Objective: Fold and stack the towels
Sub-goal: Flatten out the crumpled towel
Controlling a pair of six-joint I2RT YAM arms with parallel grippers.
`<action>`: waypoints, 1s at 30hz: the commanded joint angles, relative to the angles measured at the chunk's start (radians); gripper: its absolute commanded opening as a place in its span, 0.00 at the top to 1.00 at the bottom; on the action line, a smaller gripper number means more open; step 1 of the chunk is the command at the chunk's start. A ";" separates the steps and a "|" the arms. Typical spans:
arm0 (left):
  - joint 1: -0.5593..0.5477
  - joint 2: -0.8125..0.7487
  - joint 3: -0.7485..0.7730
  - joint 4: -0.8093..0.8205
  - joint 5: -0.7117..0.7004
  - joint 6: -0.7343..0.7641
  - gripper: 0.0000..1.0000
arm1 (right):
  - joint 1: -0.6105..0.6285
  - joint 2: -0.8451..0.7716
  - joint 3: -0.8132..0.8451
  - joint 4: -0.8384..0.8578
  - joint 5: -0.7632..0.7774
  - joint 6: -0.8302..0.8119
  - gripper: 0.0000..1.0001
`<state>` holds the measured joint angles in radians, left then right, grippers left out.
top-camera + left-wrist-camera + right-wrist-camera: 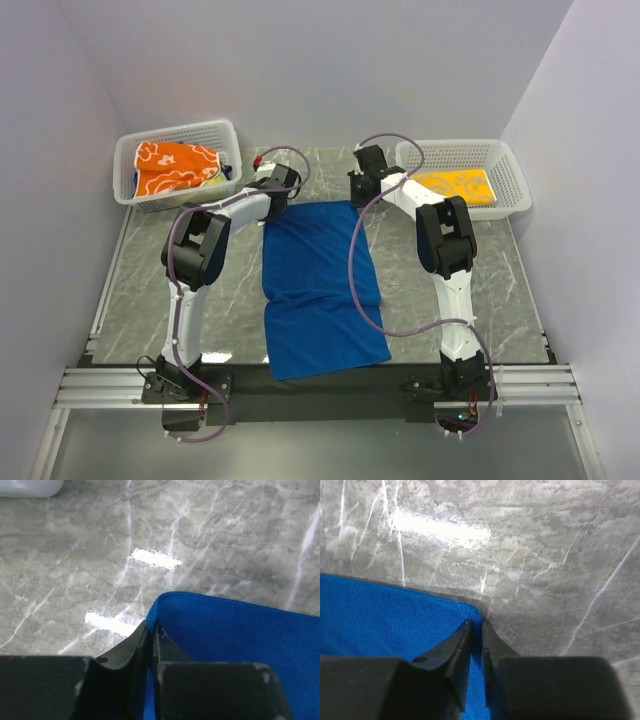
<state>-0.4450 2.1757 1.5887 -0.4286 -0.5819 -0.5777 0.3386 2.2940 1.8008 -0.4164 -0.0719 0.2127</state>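
Note:
A plain royal blue towel (318, 290) lies flat on the marble table, its long side running from the far middle toward the near edge. My left gripper (272, 208) pinches the towel's far left corner (156, 611), jaws closed on the cloth. At the far right corner (476, 614) my right gripper (358, 200) is shut on the blue cloth in the same way. An orange towel with white flower outlines (175, 166) sits crumpled in the left basket. A folded yellow towel with pale swirls (455, 185) lies in the right basket.
A white mesh basket (222, 130) stands at the back left and another (510, 170) at the back right. Grey walls close in the table on three sides. The right arm's purple cable (355, 270) loops over the blue towel's right side.

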 commanded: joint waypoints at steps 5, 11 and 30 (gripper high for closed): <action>0.035 -0.083 -0.029 0.062 0.059 0.050 0.96 | -0.007 -0.014 0.083 -0.025 0.007 -0.056 0.94; 0.035 -0.099 -0.053 0.070 0.068 0.049 0.98 | 0.011 -0.165 -0.093 0.054 0.035 -0.127 0.92; 0.037 -0.114 -0.087 0.088 0.096 0.047 0.98 | -0.022 -0.214 -0.179 0.071 -0.166 -0.105 0.51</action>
<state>-0.4122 2.1098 1.5082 -0.3634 -0.4927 -0.5415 0.3492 2.0682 1.5604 -0.3950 -0.1856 0.0757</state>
